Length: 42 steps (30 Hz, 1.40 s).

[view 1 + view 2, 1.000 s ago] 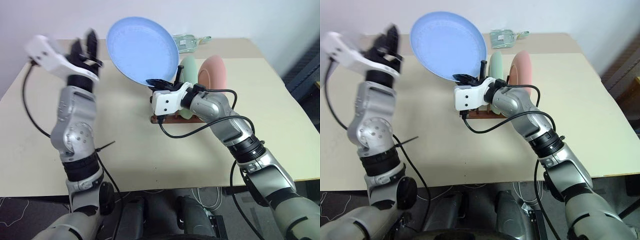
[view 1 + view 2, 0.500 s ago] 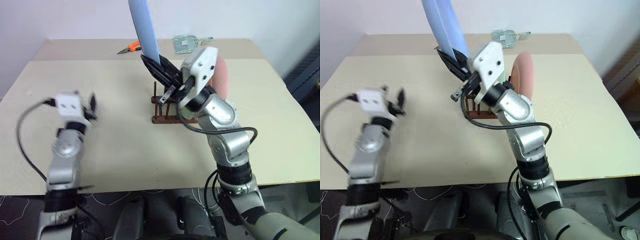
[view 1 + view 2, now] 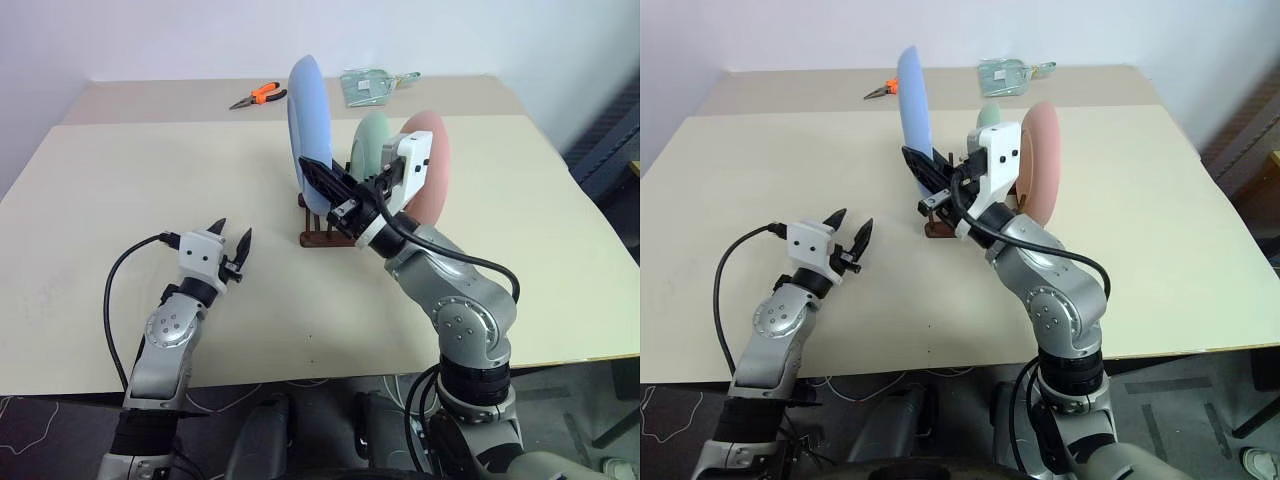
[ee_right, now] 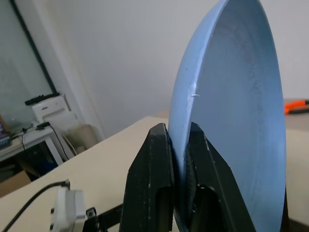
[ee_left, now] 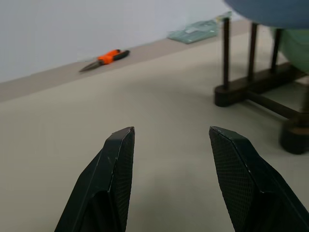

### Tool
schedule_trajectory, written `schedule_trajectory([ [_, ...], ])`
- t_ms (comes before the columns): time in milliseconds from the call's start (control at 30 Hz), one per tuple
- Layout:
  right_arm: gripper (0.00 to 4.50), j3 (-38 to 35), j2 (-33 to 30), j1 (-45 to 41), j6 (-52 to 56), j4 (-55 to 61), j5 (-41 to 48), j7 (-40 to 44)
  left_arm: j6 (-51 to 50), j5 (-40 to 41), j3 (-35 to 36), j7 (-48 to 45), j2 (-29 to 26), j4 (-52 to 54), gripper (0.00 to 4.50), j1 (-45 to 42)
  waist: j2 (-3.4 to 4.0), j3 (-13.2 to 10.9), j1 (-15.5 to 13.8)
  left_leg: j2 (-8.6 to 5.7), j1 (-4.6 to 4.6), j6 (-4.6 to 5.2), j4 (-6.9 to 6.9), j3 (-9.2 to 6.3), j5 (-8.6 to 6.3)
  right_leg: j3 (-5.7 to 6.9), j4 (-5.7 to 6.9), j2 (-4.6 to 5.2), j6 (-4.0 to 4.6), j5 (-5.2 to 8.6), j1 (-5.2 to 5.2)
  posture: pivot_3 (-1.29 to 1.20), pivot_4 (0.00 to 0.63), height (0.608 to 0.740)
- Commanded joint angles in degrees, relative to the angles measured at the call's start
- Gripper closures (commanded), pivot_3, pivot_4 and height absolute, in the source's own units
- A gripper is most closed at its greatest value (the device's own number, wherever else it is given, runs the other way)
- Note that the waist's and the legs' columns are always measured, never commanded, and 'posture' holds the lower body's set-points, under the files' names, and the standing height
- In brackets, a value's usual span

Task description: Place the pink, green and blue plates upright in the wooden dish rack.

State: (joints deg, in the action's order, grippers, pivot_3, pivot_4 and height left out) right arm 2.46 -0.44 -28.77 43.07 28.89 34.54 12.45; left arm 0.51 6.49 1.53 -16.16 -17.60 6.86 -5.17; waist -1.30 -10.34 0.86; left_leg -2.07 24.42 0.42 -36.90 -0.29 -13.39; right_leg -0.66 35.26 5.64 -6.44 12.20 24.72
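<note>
Since the earlier frames, the right gripper point(image 3: 318, 172) has rolled the blue plate point(image 3: 306, 130) edge-on, pinched at its rim, above the wooden dish rack point(image 3: 318, 236) at centre frame. Next comes lowering it between free pegs, beside the green plate point(image 3: 372, 145). The left gripper point(image 3: 231, 242), empty and parted, has dropped to lower left, over bare table.

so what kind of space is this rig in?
Looks like a lab or office test bench, not a kitchen: a plain beige table against a bare wall, orange pliers lying at the far edge, and office furniture by a window.
</note>
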Motion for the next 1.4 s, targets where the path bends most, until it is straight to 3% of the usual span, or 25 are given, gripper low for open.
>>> schedule_trajectory([
  [33, 4.5, -1.72, 0.93, -0.84, 0.72, -0.47, 1.16, -2.55, 0.65, 0.93, -0.24, -1.81, -0.03, 3.25, 2.01, 0.47, 0.0, 0.0, 0.03, 0.0, 0.0, 0.0, 0.0, 0.0, 0.0, 0.0, 0.0, 0.0, 0.0, 0.0, 0.0, 0.0, 0.15, 0.738],
  [167, 4.5, -2.55, 0.8, -2.16, 1.04, -3.77, 0.42, -4.34, 0.37, 1.03, -0.93, -3.41, 0.05, 4.29, 2.01, 1.08, 0.02, -0.01, 0.07, 0.0, 0.0, 0.0, 0.01, 0.0, 0.0, 0.0, 0.0, 0.0, 0.01, 0.0, 0.0, 0.0, 0.15, 0.738],
  [267, 3.36, -1.51, -0.71, -4.09, 0.21, -6.63, -1.54, -3.54, 0.17, 0.67, -1.83, -4.45, 0.24, 4.65, 1.93, 1.34, 0.02, -0.01, 0.06, 0.0, 0.0, 0.01, 0.0, 0.01, 0.01, 0.0, 0.0, 0.0, 0.01, 0.01, 0.01, 0.0, 0.15, 0.738],
  [400, 1.42, 0.84, -3.32, -6.34, -3.02, -6.36, -5.39, -1.52, 0.02, 0.66, -1.94, -4.98, 0.43, 4.83, 1.93, 1.48, 0.05, -0.02, 0.05, 0.0, 0.01, 0.02, 0.01, 0.02, 0.01, 0.01, 0.0, -0.02, 0.01, 0.01, 0.01, 0.0, 0.15, 0.738],
  [700, 1.42, 6.05, -14.3, -10.89, -16.52, -3.42, -19.74, 4.36, -0.31, 0.28, -2.45, -5.4, 0.5, 4.87, 1.93, 1.54, 0.1, -0.06, -0.03, -0.02, 0.02, 0.04, -0.05, 0.04, 0.02, 0.05, -0.01, -0.07, 0.01, 0.01, -0.01, 0.0, 0.15, 0.738],
  [1033, 1.42, -13.12, -27.91, -13.62, -20.9, -9.95, -20.09, 6.41, 0.37, -0.14, -0.99, -4.82, -0.05, 1.96, 1.93, 0.73, 0.09, -0.06, -0.29, -0.03, 0.01, 0.09, -0.1, 0.03, -0.01, 0.13, -0.13, -0.06, 0.0, 0.01, -0.16, 0.0, 0.15, 0.738],
  [1167, 1.42, -21.59, -36.79, -1.76, -23.56, -22.63, -27.59, 3.45, 1.63, -2.74, 0.26, -2.3, -0.63, -2.55, 1.93, -0.54, -0.1, 0.06, -1.27, -0.03, 0.0, 0.11, -0.11, 0.0, -0.01, 0.17, -0.19, -0.03, 0.0, 0.02, -0.24, 0.0, 0.15, 0.738],
  [1267, 1.42, -23.73, -36.91, 8.09, -25.54, -26.43, -25.91, 6.54, 2.33, -3.19, 0.11, -2.33, -0.67, -3.65, 1.93, -0.33, -0.02, 0.03, -1.59, -0.05, 0.0, 0.22, -0.08, 0.09, -0.08, 0.15, -0.33, -0.01, 0.01, 0.03, -0.29, 0.0, 0.15, 0.738],
  [1400, 1.42, -22.45, -35.26, 15.05, -29.0, -26.86, -24.29, 10.68, 1.99, -3.15, 0.85, -2.53, -1.3, -3.23, 1.93, 0.43, 0.59, -0.12, -0.27, -0.03, -0.04, 0.26, -0.11, 0.32, -0.09, -0.09, -0.24, -0.01, 0.0, 0.02, -0.21, 0.0, 0.15, 0.738],
])
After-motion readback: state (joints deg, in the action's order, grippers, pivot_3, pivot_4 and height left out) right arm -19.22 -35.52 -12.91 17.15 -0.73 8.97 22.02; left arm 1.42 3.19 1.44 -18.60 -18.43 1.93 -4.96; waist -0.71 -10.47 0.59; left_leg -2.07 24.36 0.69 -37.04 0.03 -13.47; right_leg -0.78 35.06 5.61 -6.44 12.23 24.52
